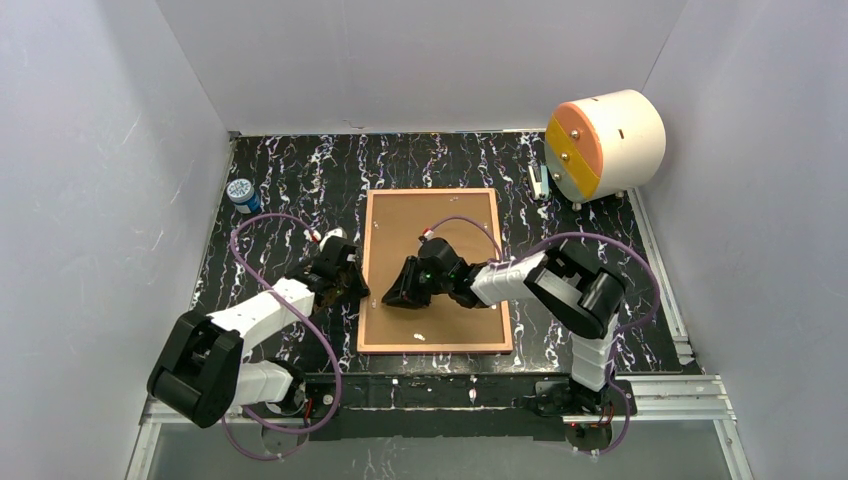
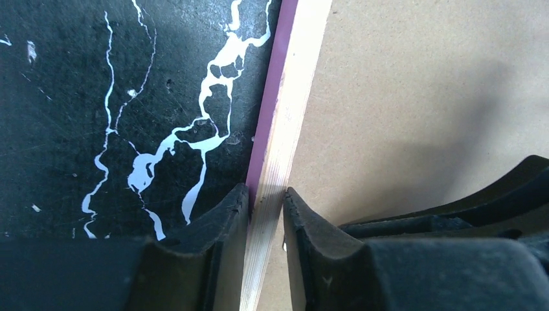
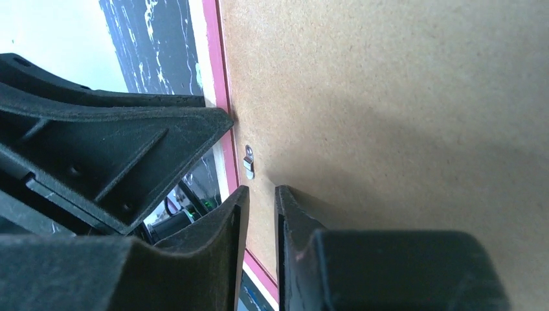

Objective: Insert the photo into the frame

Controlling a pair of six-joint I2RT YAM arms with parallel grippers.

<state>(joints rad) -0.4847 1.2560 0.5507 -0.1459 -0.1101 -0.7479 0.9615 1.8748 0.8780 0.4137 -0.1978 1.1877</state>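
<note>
Left end effector (image 2: 265,194) is clamped on the left rim of the frame (image 2: 292,97), which lies face down on the worktop (image 1: 280,170) with its backing board (image 1: 400,230) in, while the right end effector (image 3: 261,191), fingers almost together and grip unclear, sits by a metal clip (image 3: 248,162) that likely needs turning next to open the back.

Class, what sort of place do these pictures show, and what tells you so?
Probably a robot test cell in a lab: plain white walls box in a black marbled table, and the left arm and right arm are bolted at its near edge.
</note>
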